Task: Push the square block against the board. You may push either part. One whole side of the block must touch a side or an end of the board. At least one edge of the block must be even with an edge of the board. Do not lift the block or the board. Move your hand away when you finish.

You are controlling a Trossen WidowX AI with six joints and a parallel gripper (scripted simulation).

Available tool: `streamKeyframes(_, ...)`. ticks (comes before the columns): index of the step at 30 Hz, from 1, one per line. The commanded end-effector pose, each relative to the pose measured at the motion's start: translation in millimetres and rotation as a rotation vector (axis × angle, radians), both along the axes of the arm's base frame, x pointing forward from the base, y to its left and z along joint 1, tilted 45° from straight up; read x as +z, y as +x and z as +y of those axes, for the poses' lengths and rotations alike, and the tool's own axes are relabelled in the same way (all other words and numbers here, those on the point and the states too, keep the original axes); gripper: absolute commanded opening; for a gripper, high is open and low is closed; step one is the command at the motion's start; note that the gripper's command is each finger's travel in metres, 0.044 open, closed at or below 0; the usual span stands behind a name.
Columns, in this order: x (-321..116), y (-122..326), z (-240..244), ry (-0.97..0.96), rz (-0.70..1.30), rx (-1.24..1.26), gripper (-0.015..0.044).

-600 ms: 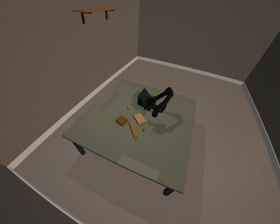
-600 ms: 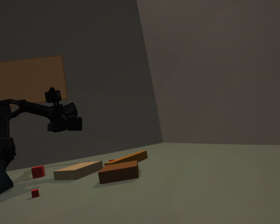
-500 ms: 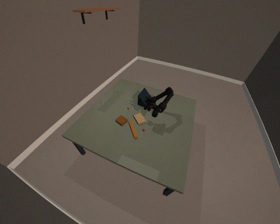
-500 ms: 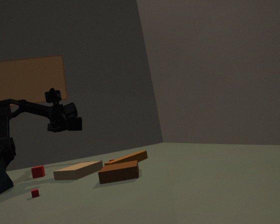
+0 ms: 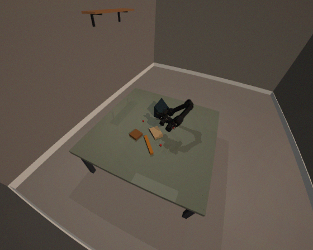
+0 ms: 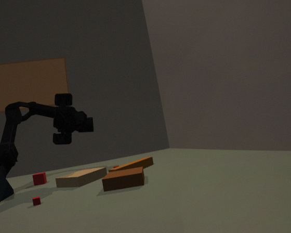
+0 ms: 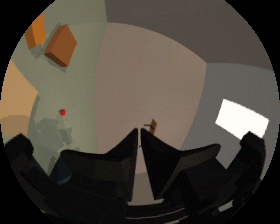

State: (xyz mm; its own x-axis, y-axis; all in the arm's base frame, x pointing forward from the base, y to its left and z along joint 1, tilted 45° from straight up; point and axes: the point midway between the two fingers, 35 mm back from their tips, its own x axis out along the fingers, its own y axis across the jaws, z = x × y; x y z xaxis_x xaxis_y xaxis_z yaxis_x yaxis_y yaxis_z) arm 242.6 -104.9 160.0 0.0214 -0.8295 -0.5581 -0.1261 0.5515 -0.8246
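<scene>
Claw (image 5: 159, 116) (image 6: 62, 119) (image 7: 139, 131) is up in the air from where I'm standing, its fingertips drawn together with nothing pinched between them. The black arm (image 5: 181, 117) (image 6: 11, 125) bends above the green table (image 5: 106, 145) (image 6: 221, 182) (image 7: 82, 75), right of centre in the top view and at the left in the exterior one.

The brown block (image 5: 136, 134) (image 6: 123, 180) (image 7: 61, 46), the square one, lies flat left of the middle of the top view. Just right of it and lower, the orange bar (image 5: 148, 145) (image 6: 136, 163) (image 7: 35, 32) runs at a slant, a narrow gap between them. The tan slab (image 5: 156, 132) (image 6: 81, 177) (image 7: 15, 95) sits right of the bar's upper end, also apart from the block. So the block's sides touch neither piece, and I can't say which one counts as the board.

Small red cubes (image 5: 143, 121) (image 6: 36, 201) (image 7: 62, 112) are scattered around them, and a wooden shelf (image 5: 109, 11) (image 6: 34, 83) hangs at the upper left in the top view.
</scene>
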Motion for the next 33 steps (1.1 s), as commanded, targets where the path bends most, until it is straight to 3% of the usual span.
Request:
streamKeyframes(1, -12, 3, 2, 0.080, 0.075, 0.006, 0.0000)
streamKeyframes(18, -75, 22, 18, 0.566, 0.368, 0.083, 0.0000)
streamKeyframes(33, -118, 47, 39, 1.039, 0.452, 0.237, 0.0000)
